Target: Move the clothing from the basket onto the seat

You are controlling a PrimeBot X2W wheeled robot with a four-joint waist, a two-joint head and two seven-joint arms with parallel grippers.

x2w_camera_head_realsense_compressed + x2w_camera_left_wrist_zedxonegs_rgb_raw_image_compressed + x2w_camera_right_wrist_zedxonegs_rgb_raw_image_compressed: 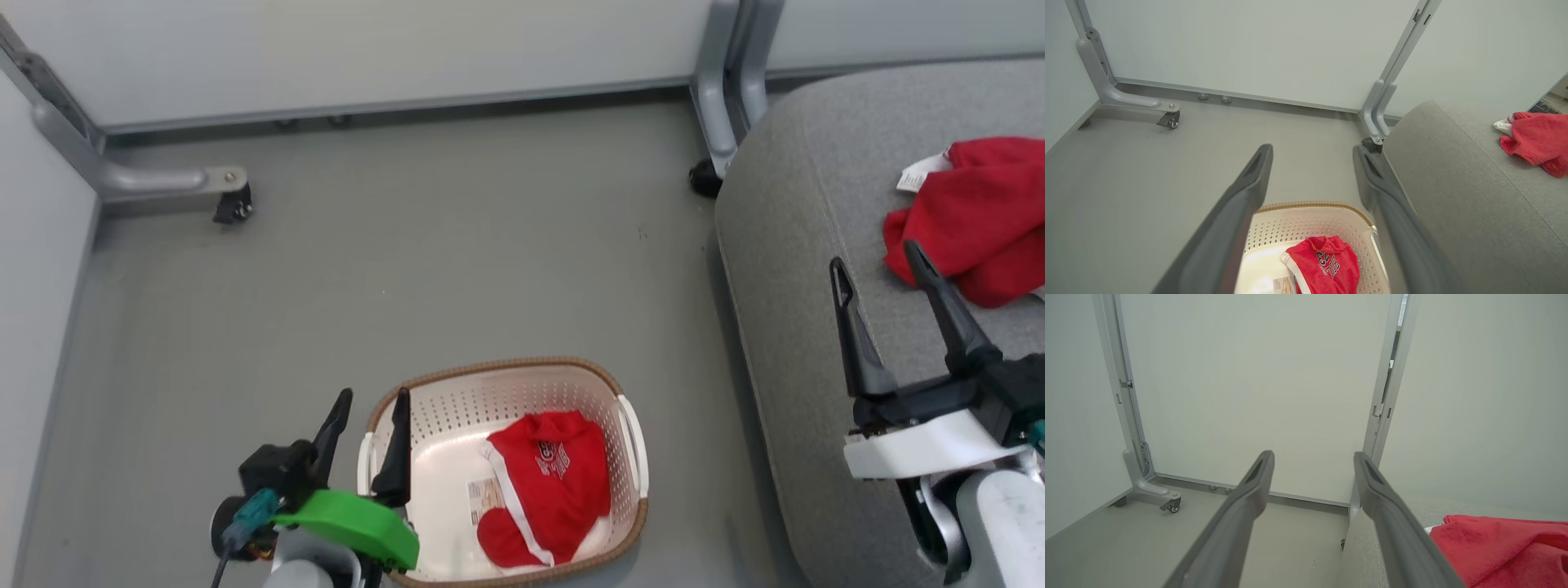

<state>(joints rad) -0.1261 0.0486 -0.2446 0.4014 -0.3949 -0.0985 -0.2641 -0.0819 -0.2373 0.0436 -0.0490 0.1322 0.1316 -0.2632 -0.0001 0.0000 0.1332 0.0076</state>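
**Grey floor (408, 269), one red garment in the basket (498, 369), one on the seat (800, 204)**

The smooth grey floor is closed off on the far side by pale partition panels (367, 49) on grey metal feet with castors (234, 208). The cream perforated basket stands on the floor near the robot, left of the large grey seat. Inside it, towards its right side, lies the crumpled BULLS garment (555, 482), red with white trim. A paper label (484, 498) on the basket's bottom shows just to its left. The second red garment (980, 220) lies bunched on the seat at the far right, with a white tag (918, 174) at its far-left edge.

The left hand (374, 396) hangs over the basket's left rim with its fingers spread, holding nothing. The right hand (873, 255) is over the seat, fingers also spread and empty. Its right fingertip lies just beside the second red garment's near edge, and I cannot tell whether they touch.
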